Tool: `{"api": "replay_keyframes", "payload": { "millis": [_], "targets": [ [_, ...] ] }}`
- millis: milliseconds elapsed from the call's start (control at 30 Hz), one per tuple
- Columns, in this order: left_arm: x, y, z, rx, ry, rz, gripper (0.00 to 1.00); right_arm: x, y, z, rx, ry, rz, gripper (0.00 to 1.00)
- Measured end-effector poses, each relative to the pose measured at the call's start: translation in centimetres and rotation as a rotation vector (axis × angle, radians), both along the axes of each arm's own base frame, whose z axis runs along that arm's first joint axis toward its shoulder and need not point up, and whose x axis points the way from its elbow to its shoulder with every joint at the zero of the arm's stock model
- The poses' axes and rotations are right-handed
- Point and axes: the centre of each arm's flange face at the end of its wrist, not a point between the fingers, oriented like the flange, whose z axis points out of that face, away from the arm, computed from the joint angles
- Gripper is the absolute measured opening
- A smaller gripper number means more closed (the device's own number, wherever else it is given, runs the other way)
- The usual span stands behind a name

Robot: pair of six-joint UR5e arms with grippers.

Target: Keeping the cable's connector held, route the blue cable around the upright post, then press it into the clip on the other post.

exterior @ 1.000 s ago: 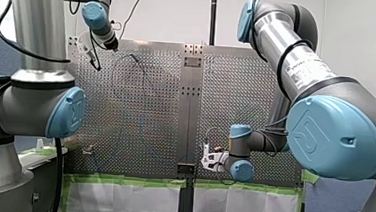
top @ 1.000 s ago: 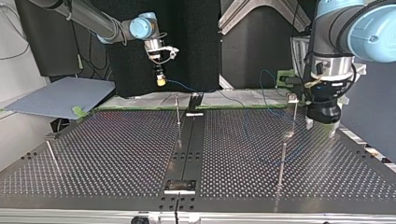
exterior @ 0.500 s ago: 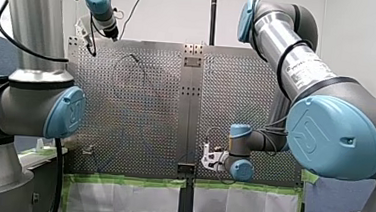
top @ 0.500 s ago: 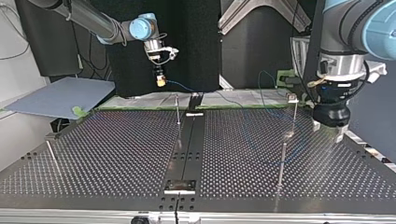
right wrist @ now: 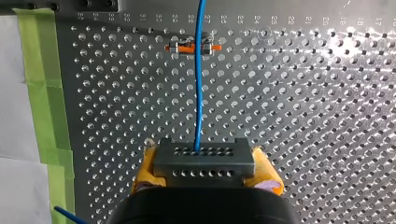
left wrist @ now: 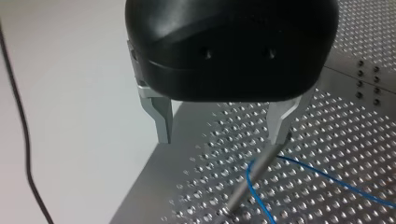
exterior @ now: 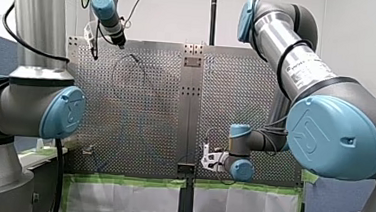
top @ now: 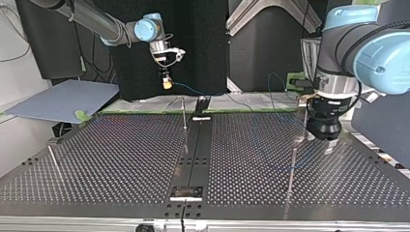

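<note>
A plain white wall (exterior: 172, 14) stands behind the silver perforated metal table (exterior: 247, 90); from the other side, a black backdrop (top: 203, 48) and a grey-blue flat board (top: 63, 99) are seen

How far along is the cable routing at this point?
Done and kept: my right gripper is shut on the connector. Apparently done: in the left wrist view the blue cable bends around the upright post. In hand: my left gripper hangs open and empty by that post. Left: the cable crosses the clip, but I cannot tell whether it is seated.
</note>
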Motion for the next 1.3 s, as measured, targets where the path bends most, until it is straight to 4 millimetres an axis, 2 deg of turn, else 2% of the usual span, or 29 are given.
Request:
{"api": "replay_keyframes", "payload": {
  "millis": [333,833,1300],
  "targets": [
    [0.8,-0.7,-1.1,0.091,0.033,-0.021,1.0,0.1,-0.1,0.1,-0.003,0.001,0.005,0.0],
    [0.5,-2.7,-0.1,0.206,0.012,-0.103,1.0,0.2,-0.1,0.1,-0.004,0.002,0.009,0.0],
    [-0.2,-2.8,-0.2,0.333,0.046,-0.066,1.0,0.3,-0.1,0.1,-0.004,0.002,0.012,0.0]
  ]
}}
